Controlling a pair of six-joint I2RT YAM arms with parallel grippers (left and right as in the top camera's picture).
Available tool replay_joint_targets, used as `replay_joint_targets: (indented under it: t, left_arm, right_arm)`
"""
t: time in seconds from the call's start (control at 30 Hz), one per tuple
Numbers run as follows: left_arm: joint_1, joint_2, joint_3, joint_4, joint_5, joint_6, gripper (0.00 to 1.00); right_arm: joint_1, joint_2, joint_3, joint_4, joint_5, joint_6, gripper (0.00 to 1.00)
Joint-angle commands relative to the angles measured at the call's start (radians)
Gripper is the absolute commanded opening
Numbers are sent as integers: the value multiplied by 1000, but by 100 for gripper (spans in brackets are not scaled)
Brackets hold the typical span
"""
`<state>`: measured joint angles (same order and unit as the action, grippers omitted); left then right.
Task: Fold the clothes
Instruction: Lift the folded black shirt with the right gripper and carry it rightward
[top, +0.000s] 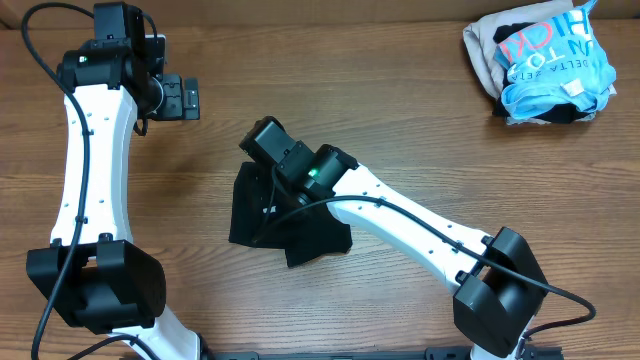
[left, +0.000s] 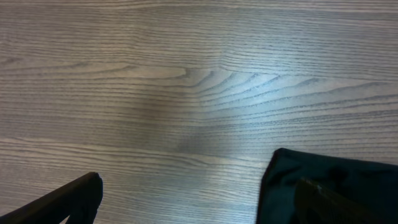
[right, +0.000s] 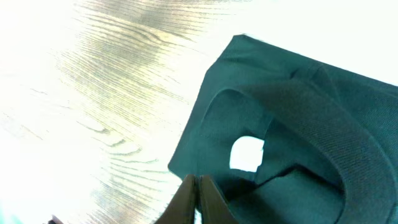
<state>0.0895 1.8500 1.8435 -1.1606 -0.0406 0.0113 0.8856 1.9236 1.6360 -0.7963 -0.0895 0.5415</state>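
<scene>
Black shirt (top: 318, 240) lies crumpled and partly folded on the wooden table (top: 400, 100), a little left of the middle and under the wrist of the right arm (top: 400, 215), which reaches in from the near right corner. In the right wrist view the black shirt (right: 298, 106) fills the right half of the picture, its ribbed collar curving across it, with a small white patch (right: 247, 154) in the opening of the fold; whether that patch is a print or bare table cannot be told. The right gripper (right: 198, 199) has its fingers almost closed above the cloth, not gripping it.

The left gripper (top: 180, 97) hangs over bare table at the far left, well apart from the shirt. Its fingers (left: 74, 196) stand wide apart and hold nothing; one corner of the black shirt (left: 348, 174) shows at the lower right of that view, behind the other finger.

At the far right corner of the table sits a loose pile of other garments (top: 545, 65): a light-blue-and-white one with pink lettering on top, beige cloth wrapped round it, and some black fabric at its edges.
</scene>
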Motion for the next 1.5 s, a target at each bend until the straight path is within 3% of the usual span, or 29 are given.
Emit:
replay_joint_targets:
  t: [0.0, 0.07, 0.13, 0.27, 0.63, 0.9, 1.03, 1.23, 1.47]
  left_arm:
    - [2, 11, 24, -13, 4, 20, 100]
    - [2, 11, 24, -22, 4, 20, 100]
    - [2, 11, 24, -20, 4, 20, 100]
    - [2, 11, 24, -10, 5, 19, 100]
    - [2, 11, 24, -16, 8, 19, 100]
    - [2, 11, 24, -17, 8, 19, 100]
    - [2, 11, 24, -17, 8, 19, 100]
    - [2, 11, 24, -17, 17, 18, 100]
    - [2, 11, 24, -16, 16, 19, 100]
  right_arm:
    - [-18, -1, 12, -53, -9, -13, 32]
    - [-44, -1, 12, -123, -10, -9, 45]
    - [-67, 2, 3, -188, -21, -11, 50]
    - [-77, 13, -36, -231, -72, -26, 50]
    - [-70, 166, -126, -124, -200, -6, 58]
    - [-218, 200, -124, -174, -154, 2, 62]
    - [-356, 200, -123, -202, -111, -113, 64]
    - [-539, 199, -98, -204, 47, -326, 76]
    - [-571, 94, 48, -322, -27, -512, 76]
